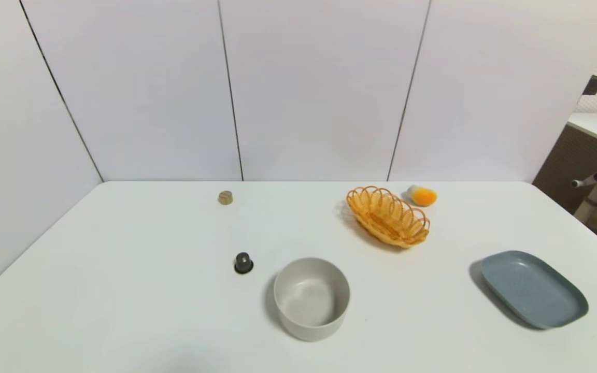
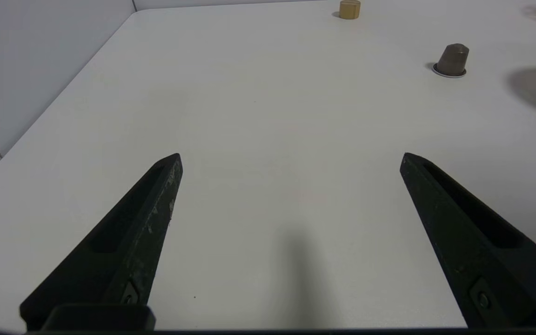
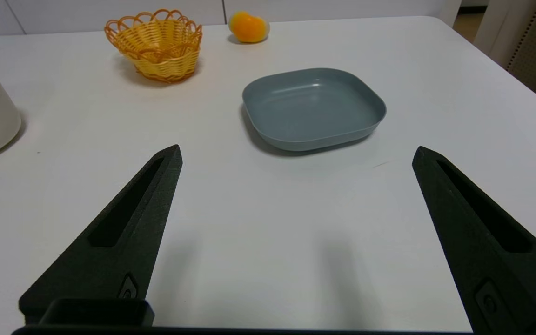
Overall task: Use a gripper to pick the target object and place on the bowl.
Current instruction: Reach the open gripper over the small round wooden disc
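The block (image 2: pixel 350 9) is sitting far ahead of the left gripper (image 2: pixel 291 158), the nearer one; both grippers, right gripper (image 3: pixel 296 151) included, are gaping wide, holding nothing.

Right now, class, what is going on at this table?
Nothing is being handled yet. The left claw and right claw hang open above the near part of the table, both empty. The small wooden block sits near the far edge, apart from the empty bowl.
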Robot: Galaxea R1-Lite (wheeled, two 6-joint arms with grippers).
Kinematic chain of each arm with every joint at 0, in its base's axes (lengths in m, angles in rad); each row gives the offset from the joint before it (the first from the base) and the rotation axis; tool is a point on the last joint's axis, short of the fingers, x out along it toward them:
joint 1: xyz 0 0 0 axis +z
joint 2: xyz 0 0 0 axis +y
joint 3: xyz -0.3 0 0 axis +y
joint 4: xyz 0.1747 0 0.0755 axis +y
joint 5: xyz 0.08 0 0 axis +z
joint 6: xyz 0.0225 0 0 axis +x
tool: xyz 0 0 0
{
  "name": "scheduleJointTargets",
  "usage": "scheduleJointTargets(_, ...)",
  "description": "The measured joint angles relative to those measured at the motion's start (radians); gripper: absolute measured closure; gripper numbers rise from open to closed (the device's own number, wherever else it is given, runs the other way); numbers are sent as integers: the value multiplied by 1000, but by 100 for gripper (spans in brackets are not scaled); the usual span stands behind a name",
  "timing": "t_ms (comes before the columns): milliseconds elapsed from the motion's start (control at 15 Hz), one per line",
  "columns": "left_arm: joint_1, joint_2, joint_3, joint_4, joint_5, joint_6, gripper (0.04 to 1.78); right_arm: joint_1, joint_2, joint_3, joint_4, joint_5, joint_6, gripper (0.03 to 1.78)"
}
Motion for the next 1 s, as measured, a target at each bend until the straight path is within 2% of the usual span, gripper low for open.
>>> scheduleJointTargets(1000, 0, 0, 0, 0, 0, 0, 13, 0, 0, 0, 0, 0, 0, 10)
